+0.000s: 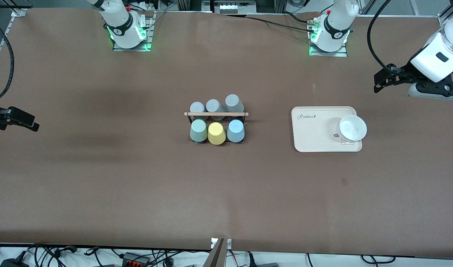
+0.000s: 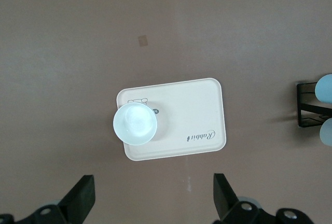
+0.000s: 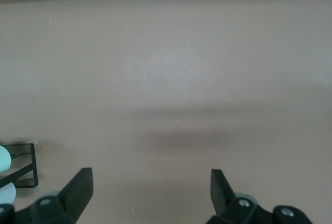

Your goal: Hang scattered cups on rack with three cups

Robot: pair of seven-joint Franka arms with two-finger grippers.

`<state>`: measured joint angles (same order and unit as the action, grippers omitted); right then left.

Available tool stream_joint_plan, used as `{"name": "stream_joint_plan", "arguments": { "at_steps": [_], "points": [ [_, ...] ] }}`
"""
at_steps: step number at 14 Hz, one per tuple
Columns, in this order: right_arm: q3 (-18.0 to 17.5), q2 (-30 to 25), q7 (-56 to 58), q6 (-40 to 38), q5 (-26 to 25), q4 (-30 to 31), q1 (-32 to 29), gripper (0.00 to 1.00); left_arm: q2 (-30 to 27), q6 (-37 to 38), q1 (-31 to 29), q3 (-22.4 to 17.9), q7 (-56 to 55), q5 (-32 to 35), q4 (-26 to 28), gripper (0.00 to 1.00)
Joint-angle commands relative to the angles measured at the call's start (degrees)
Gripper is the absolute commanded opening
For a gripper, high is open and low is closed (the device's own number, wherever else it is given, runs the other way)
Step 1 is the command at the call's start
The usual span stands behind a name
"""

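Observation:
The black wire rack [image 1: 216, 114] with its wooden rod stands mid-table. On its row nearer the front camera, the mint green cup [image 1: 198, 130] and the light blue cup [image 1: 235, 130] sit upside down on either side of a yellow cup [image 1: 216, 133]. Three grey cups [image 1: 215, 106] fill the farther row. My left gripper [image 1: 377, 82] hangs open above the table at the left arm's end, near the tray. My right gripper [image 1: 32, 124] hangs open at the right arm's end. Both wrist views show empty jaws [image 2: 154, 193] [image 3: 150, 187]. The rack's ends [image 2: 311, 105] [image 3: 21, 167] show at each wrist view's edge.
A beige tray [image 1: 315, 137] lies toward the left arm's end of the table, with a white bowl [image 1: 352, 128] on it. Cables run along the table's edge nearest the front camera [image 1: 137, 256].

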<state>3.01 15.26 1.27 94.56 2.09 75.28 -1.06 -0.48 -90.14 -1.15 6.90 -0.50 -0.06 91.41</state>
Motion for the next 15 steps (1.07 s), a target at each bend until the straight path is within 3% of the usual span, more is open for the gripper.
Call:
{"name": "stream_joint_plan", "arguments": {
  "at_steps": [1,10,12,15],
  "points": [
    [0.95,-2.33,1.01,-0.17,-1.38,2.58,1.23,1.00,0.57,0.75,-0.25,0.13,1.38,-0.74,-1.59,1.00],
    [0.68,-15.07,1.01,11.07,-2.18,25.78,1.41,1.00,0.57,0.75,-0.25,0.13,1.47,-0.74,-1.59,1.00],
    [0.68,-16.22,1.01,13.18,-2.18,28.51,1.49,1.00,0.57,0.75,-0.25,0.13,1.47,-0.74,-1.59,1.00],
    [0.59,-15.44,3.55,11.44,-2.09,26.95,1.58,1.00,0.57,0.75,-0.34,0.13,1.47,-0.74,-1.59,1.00]
  ]
}}
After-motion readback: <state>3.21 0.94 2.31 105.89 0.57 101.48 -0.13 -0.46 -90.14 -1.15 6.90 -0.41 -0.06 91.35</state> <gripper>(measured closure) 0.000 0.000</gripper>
